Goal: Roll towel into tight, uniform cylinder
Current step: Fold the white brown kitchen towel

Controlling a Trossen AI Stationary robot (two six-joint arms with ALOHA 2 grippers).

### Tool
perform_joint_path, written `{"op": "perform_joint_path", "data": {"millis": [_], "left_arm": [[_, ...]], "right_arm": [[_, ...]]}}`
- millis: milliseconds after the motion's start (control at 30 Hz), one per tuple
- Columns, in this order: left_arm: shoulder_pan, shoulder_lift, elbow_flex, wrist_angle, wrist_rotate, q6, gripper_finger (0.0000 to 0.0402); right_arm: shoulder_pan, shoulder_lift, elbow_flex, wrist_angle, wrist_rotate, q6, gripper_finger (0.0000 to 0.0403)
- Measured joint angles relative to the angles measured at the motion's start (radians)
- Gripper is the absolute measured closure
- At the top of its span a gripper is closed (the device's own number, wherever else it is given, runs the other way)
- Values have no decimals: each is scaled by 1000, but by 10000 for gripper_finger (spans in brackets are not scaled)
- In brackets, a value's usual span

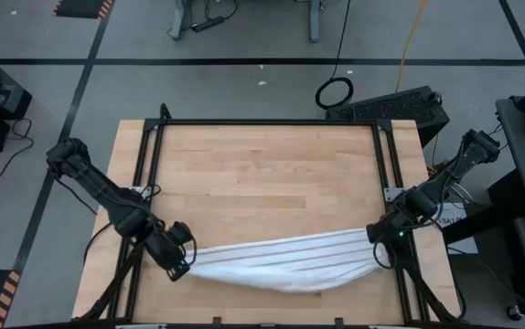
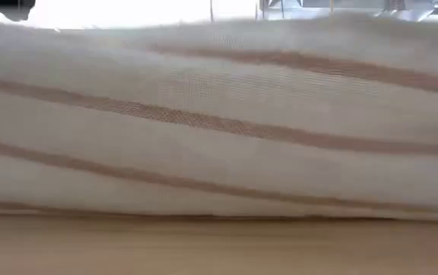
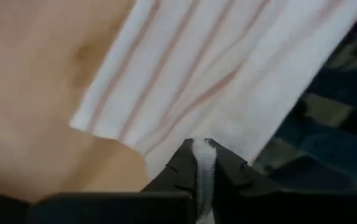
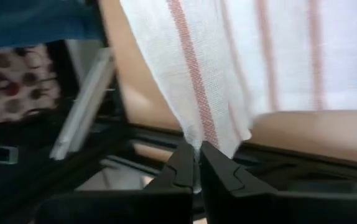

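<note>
1. The left gripper [image 3: 202, 163] is clamped on one end of the towel [image 1: 281, 258]; the right gripper [image 4: 197, 163] pinches the other.
2. The towel hangs stretched between them near the table's [image 1: 262, 164] front edge, seemingly sagging mid-span.
3. Uneven pull could tug an end free.

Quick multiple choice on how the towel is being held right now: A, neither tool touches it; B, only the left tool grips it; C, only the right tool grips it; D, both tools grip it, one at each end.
D: the left tool and the right tool are each shut on an end of the towel, which stretches between them over the table.
</note>
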Motion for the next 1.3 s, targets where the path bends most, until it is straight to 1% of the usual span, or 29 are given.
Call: {"op": "perform_joint_path", "data": {"millis": [67, 133, 333, 400, 600, 733, 900, 1033, 1200, 1300], "left_arm": [[13, 8, -1, -28, -5, 37, 382], [27, 9, -21, -16, -9, 57, 382], [44, 10, -131, 63, -14, 5, 382], [44, 10, -148, 77, -16, -5, 382], [44, 10, -149, 62, -59, 0, 382], [44, 10, -149, 58, -110, -11, 382], [32, 9, -132, 61, -70, -51, 382], [8, 5, -96, 67, -94, -78, 382], [-13, 6, -97, 21, -134, -111, 382], [-22, 6, -98, -55, -162, -132, 382]], "right_arm": [[-1, 0, 0, -31, 27, -18, 403], [-8, 0, 0, -41, 53, -24, 403], [-43, 0, 0, -45, 159, 20, 403], [-48, 1, 0, -49, 185, 25, 403], [-55, 20, 0, -79, 234, 31, 403], [-55, 34, 0, -81, 269, 37, 403], [-54, 39, 0, -82, 280, 83, 403], [-52, 36, 3, -86, 288, 124, 403], [-52, 35, 47, -148, 401, 123, 403], [-52, 35, 56, -197, 427, 119, 403]]}}
